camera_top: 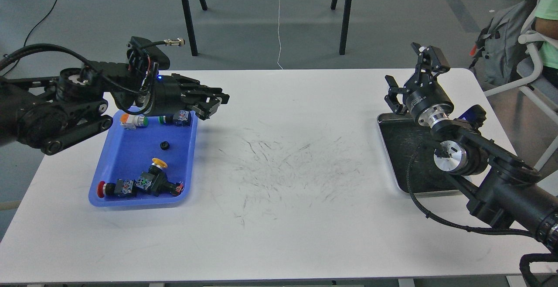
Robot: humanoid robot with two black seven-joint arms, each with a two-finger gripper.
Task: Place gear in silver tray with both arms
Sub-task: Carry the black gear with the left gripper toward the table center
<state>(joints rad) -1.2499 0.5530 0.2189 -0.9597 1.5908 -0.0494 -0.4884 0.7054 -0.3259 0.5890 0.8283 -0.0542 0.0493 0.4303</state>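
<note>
the silver tray (403, 147) lies by the desk's (283, 234) right edge, its bottom bare, partly hidden by the right arm (479, 169). right claw (412, 75) gapes open, empty, above the tray's far rim. left claw (213, 101) hangs past the blue tray's (130, 165) far right corner; whether it holds anything i cannot tell. pushbutton switches (144, 184) lie in the blue tray. no writing is legible.

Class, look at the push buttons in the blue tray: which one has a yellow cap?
The yellow-capped button, in the blue tray's near half. The others have green, orange-and-green or red caps.
</note>
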